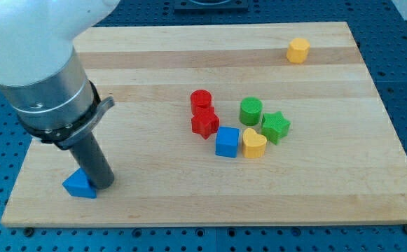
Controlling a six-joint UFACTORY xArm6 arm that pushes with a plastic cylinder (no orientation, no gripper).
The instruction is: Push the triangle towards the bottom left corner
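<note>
Wooden board (154,56) with seemingly eight small coloured blocks (227,142)

Our arm enters from the view's top left, where its broad white housing (28,31) fills the corner. Below the housing sits our grey metal cylindrical collar (45,98), ringed by a darker band, with a small grey bracket (105,106) jutting out on the view's right side of it. From under the collar our straight dark rod (91,157) runs down and slightly toward the view's right, looking slanted only from the camera's angle while standing upright. Our tip (104,184) lies near the view's bottom left, down at the surface level, its very end partly hard to separate from its own shadow.
</note>
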